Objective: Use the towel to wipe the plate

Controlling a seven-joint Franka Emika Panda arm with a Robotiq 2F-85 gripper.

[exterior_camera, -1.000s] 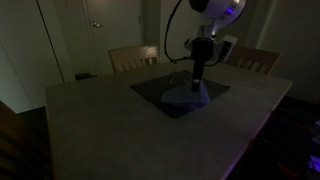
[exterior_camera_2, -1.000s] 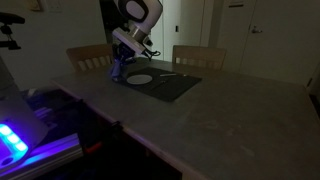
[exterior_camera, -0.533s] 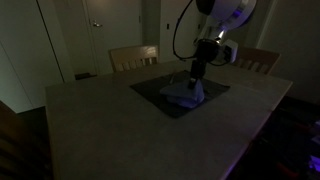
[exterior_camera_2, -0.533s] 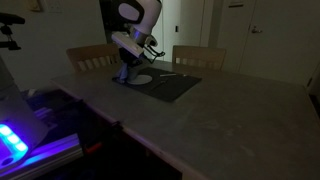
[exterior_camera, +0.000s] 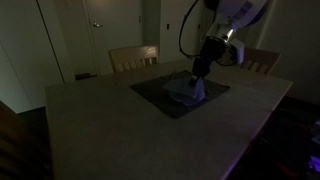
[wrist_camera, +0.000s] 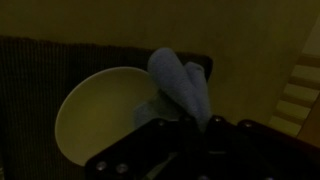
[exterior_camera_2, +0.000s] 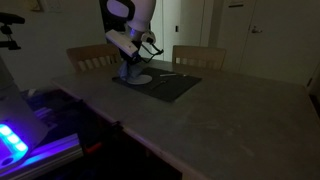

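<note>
Gripping the towel (wrist_camera: 183,82): the jaws of the gripper (wrist_camera: 198,130) are closed on one end of the bunched blue cloth. This reads best in the wrist view, where the cloth runs from the lower centre of the frame up across the right rim of the plate (wrist_camera: 100,115). The plate is pale and round and lies on a dark placemat (wrist_camera: 40,70) in the left half of that frame. Most of its inside is bare; only the right edge is covered by the towel. Chair slats (wrist_camera: 295,90) show at the right edge.

In an exterior view the gripper (exterior_camera: 200,72) comes in from the upper right onto the towel (exterior_camera: 188,93), a pale heap on the placemat (exterior_camera: 155,90) right of centre. The plate cannot be made out here; the cloth hides it. The jaw state is not readable in this view, too dark. A chair (exterior_camera: 133,57) stands behind the table (exterior_camera: 110,130), and a door (exterior_camera: 100,30) is at upper left.

In an exterior view the gripper (exterior_camera_2: 133,62) sits left of centre in the upper half, with the towel (exterior_camera_2: 128,73) bunched under it. Most of the plate (exterior_camera_2: 145,79) shows just right of the cloth, at the left end of the placemat (exterior_camera_2: 175,85). A blue-lit device (exterior_camera_2: 12,140) appears in the lower left corner.
</note>
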